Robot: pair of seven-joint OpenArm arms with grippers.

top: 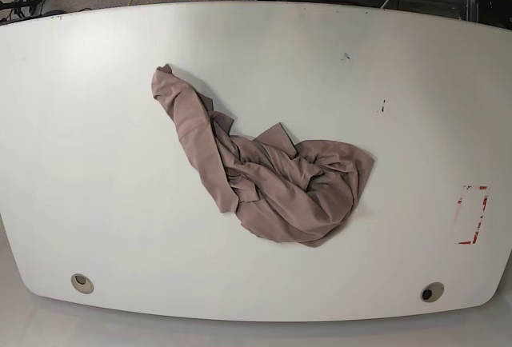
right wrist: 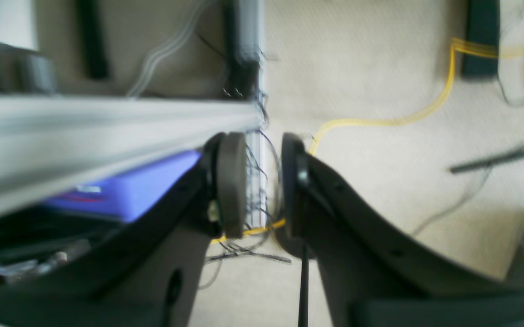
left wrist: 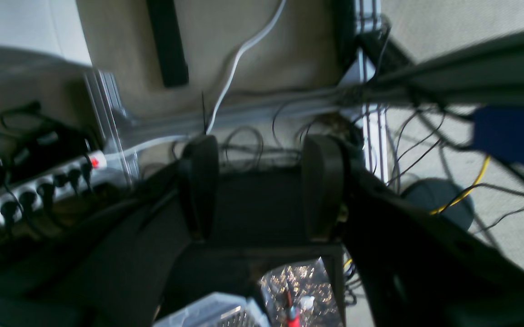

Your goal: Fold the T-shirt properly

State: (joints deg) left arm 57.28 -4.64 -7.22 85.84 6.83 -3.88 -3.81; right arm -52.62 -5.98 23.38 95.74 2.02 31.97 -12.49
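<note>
My left gripper [left wrist: 262,190] is hanging with its jaws set well apart and nothing between them; through the gap I am seeing only cables and the frame under the table. My right gripper [right wrist: 264,186] is standing at a narrow gap, also gripping nothing, with floor and a yellow cable [right wrist: 425,113] showing behind it. Neither arm is appearing in the base view, so both are off the table [top: 80,123].

The T-shirt [top: 272,179] is lying crumpled around the middle of that view, one long strip trailing toward the upper left and the bulk bunched at the lower right.

I judge that folding is not yet begun: the garment needs spreading flat first. To do that well, I am planning to bring both grippers over the heap, open the right one wider, pick two separate edges rather than a bunched layer, and draw them apart slowly so the thin cloth is not dragging or twisting.
</note>
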